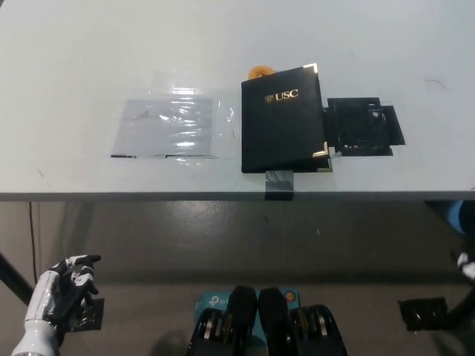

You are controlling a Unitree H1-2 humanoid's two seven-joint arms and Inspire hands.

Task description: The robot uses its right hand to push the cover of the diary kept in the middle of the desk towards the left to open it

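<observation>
Waiting to start: diary (pixel 283 119) lies closed mid-desk (pixel 74 59); my left hand (pixel 68 285) rests low, fingers loosely apart, empty; right hand unseen. Next, I judge, reach its right edge.

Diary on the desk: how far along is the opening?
Nothing is done: the black diary lies shut on the desk, cover slightly askew. Nothing is in hand: the white left hand rests low at lower left, below the desk edge; the right hand is out of view. The whole push remains.
</observation>
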